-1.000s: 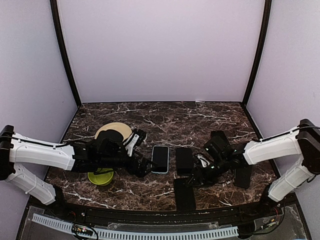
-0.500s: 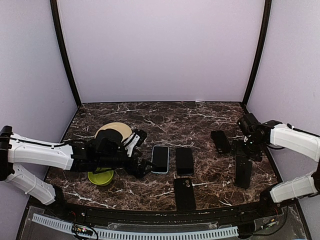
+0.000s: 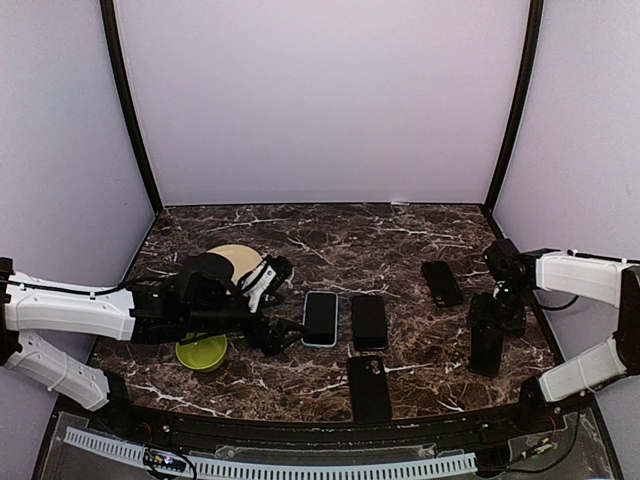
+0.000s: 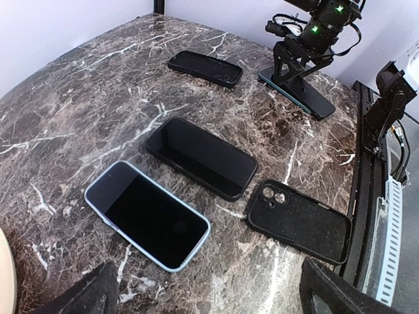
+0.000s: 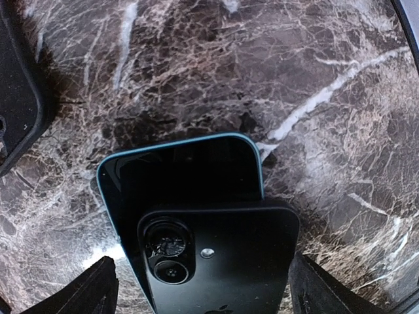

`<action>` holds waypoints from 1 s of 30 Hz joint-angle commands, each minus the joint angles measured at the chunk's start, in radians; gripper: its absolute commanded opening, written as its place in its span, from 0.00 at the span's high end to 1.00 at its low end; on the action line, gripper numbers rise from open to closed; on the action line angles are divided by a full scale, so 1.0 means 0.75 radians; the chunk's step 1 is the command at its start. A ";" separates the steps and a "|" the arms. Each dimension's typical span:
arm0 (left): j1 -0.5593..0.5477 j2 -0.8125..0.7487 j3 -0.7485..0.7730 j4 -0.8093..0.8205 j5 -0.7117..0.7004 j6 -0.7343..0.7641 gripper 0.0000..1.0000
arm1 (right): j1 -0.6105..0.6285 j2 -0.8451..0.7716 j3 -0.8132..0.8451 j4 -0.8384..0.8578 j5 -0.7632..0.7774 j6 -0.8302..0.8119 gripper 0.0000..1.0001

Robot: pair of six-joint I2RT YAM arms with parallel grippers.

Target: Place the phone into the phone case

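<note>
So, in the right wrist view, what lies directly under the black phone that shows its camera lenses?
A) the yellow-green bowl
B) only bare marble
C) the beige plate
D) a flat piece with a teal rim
D: the black phone lies partly over the teal-rimmed piece, whose far end sticks out beyond it.

overhead camera looks down from behind; both wrist cameras, lower and closer, share the teal-edged phone [image 5: 183, 167].

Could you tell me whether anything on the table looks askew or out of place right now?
Yes: by the right end effector, the black phone lies face down on the teal-rimmed phone but shifted along it, leaving one end uncovered, so it does not look seated.
</note>
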 commanded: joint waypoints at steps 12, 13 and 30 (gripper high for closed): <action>0.000 -0.152 -0.084 0.085 0.024 0.137 0.01 | 0.123 0.100 -0.006 0.027 -0.075 0.079 0.40; -0.001 -0.155 -0.087 0.090 0.028 0.141 0.01 | 0.170 0.121 0.021 0.026 -0.068 0.097 0.39; 0.000 -0.129 -0.088 0.104 0.094 0.183 0.01 | 0.355 0.179 0.223 -0.314 -0.079 -0.135 0.02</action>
